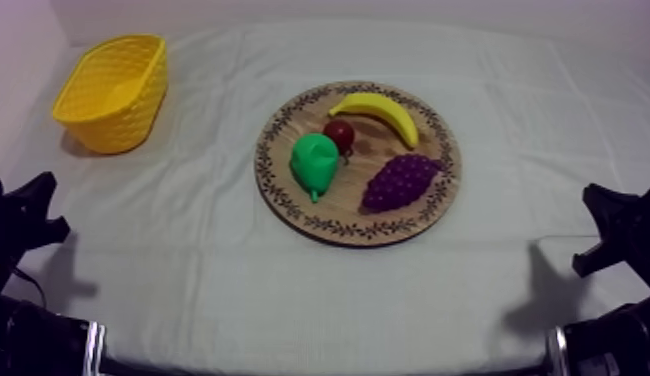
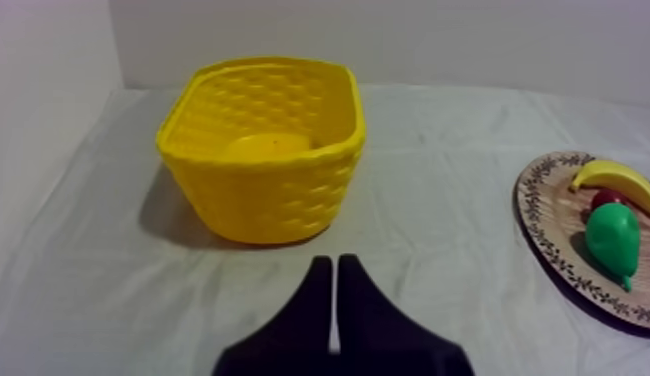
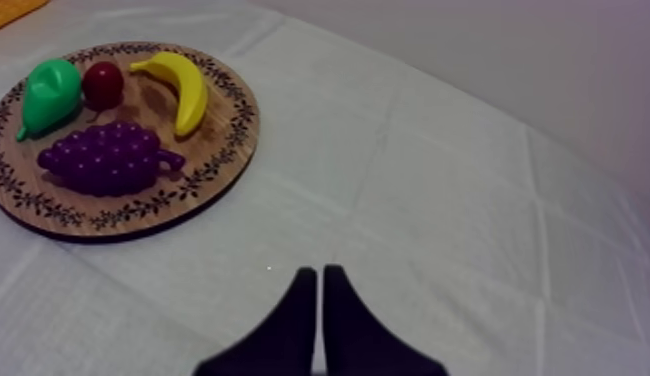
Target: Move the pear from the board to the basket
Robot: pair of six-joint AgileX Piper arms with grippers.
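While the pear (image 1: 315, 163) lies on the wooden board (image 1: 339, 228) just beside the small red fruit (image 1: 339, 134), nothing is done: left claw (image 2: 334, 264) and right claw (image 3: 319, 272) sit low at the desk (image 1: 189, 260) edge, each pressed together on nothing, and the yellow basket (image 1: 114, 90) stands empty, well apart.

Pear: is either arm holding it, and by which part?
Nothing is held. The left end effector and right end effector are shut empty; the pear lies on the wooden board.

Green pear (image 1: 315, 163) lying on wooden board (image 1: 429, 215); yellow basket (image 1: 114, 92) upright, well apart.
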